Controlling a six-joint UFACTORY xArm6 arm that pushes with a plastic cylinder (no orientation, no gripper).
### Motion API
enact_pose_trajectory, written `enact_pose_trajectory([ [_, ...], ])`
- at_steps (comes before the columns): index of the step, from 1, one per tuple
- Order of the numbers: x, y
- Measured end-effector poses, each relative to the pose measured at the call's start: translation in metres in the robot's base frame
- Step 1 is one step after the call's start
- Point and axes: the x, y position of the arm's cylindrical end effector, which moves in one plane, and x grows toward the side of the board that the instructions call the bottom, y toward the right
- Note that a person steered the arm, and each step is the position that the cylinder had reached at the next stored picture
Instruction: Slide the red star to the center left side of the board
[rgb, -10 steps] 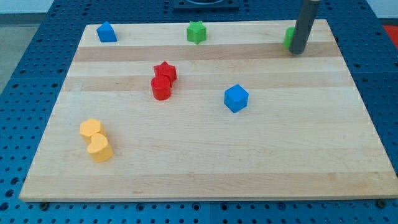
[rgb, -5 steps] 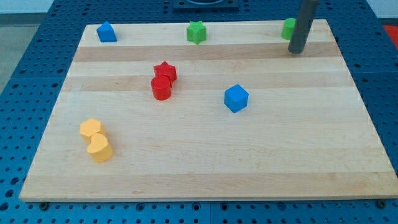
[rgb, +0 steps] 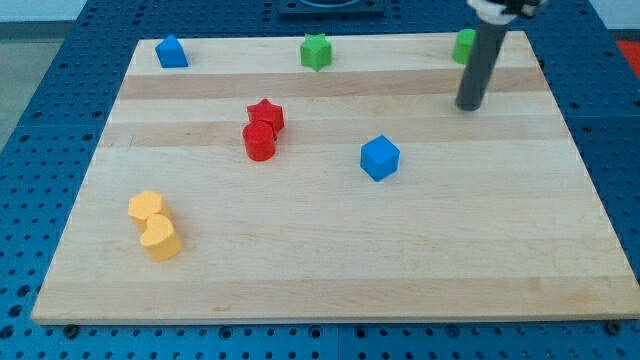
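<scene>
The red star (rgb: 266, 114) lies left of the board's middle, in the upper half, touching a red cylinder (rgb: 259, 142) just below it. My tip (rgb: 468, 105) rests on the board at the upper right, far to the right of the red star and up-right of the blue cube (rgb: 380, 157). A green block (rgb: 464, 45) sits just above the rod at the top edge, partly hidden by it.
A blue block (rgb: 172, 51) is at the top left corner and a green star (rgb: 316, 51) at the top middle. Two yellow blocks (rgb: 154, 225) touch each other at the lower left. The wooden board (rgb: 330, 270) lies on a blue perforated table.
My tip has slid down and slightly left, away from the green block at the top right. The green block shifted a little upward earlier. Other blocks have not moved.
</scene>
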Motion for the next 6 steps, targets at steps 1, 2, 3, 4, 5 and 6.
enact_pose_trajectory([
  [1, -0.001, -0.065],
  [2, -0.004, -0.140],
  [3, 0.003, -0.205],
  [4, 0.015, -0.255],
  [5, 0.024, -0.278],
  [6, 0.033, -0.278],
])
